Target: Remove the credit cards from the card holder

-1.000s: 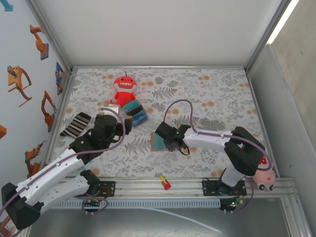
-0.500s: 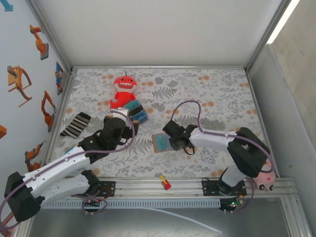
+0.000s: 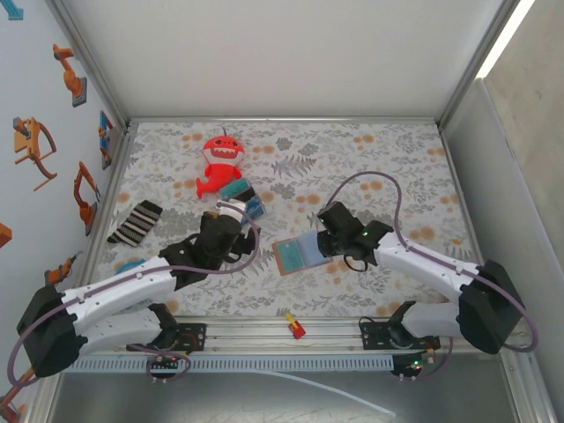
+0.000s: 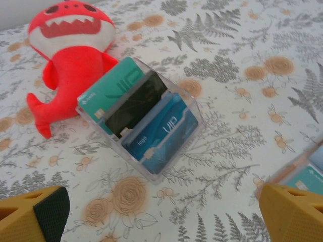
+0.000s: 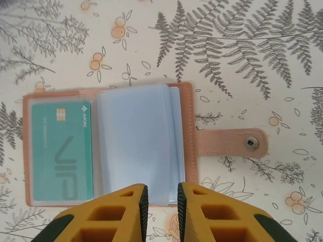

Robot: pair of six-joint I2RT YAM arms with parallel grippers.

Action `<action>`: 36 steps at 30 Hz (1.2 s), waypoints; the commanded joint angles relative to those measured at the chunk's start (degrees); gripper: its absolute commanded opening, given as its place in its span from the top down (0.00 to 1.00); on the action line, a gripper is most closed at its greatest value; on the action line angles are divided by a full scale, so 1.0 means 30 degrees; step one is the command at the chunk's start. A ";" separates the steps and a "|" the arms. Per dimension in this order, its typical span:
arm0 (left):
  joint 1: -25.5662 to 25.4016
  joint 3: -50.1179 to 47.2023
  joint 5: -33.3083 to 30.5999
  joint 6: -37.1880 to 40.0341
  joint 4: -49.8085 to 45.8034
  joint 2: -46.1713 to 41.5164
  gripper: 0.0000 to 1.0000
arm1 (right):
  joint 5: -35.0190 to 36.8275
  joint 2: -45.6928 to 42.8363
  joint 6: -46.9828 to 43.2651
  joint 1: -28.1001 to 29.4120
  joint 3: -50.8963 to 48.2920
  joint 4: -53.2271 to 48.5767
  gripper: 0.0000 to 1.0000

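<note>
The card holder (image 5: 184, 146), tan-pink outside, lies open flat on the floral cloth, also seen mid-table (image 3: 295, 254). Its left sleeve holds a teal credit card (image 5: 60, 151). Pale blue empty sleeves (image 5: 136, 141) are stacked on its right half, and a snap strap (image 5: 232, 143) sticks out to the right. My right gripper (image 5: 160, 194) hovers over the sleeves' near edge, jaws a narrow gap apart with nothing between them. My left gripper (image 4: 166, 217) stands wide open and empty, just short of a clear case (image 4: 144, 118) of teal, black and blue cards.
A red plush shark (image 4: 70, 55) sits behind the clear case (image 3: 242, 203). A striped sock (image 3: 135, 220) lies at the left of the cloth. A small red and yellow piece (image 3: 294, 326) rests on the front rail. Walls close the left and back sides.
The right gripper has drawn back to the right, and the card holder now lies open wider. The left gripper has moved right and forward, nearer the clear case.
</note>
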 commanded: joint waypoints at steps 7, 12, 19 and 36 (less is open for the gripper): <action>-0.2501 -0.0836 0.0448 -0.1255 0.3139 0.3778 0.03 | -0.3562 -0.0499 0.0925 -0.0831 0.0234 -0.0259 0.83; -0.2709 -0.0793 0.1405 -0.1628 0.4972 0.5775 0.03 | -0.4642 0.0559 0.1075 -0.0831 0.0383 0.0460 0.85; -0.2692 -0.0481 0.1933 -0.1548 0.6233 0.7669 0.03 | -0.5409 0.1774 0.1533 -0.0827 0.0410 0.1458 0.85; -0.2647 -0.0012 0.1415 -0.1302 0.5336 0.9420 0.03 | -0.7403 0.4437 0.1978 -0.0827 0.0910 0.3612 0.85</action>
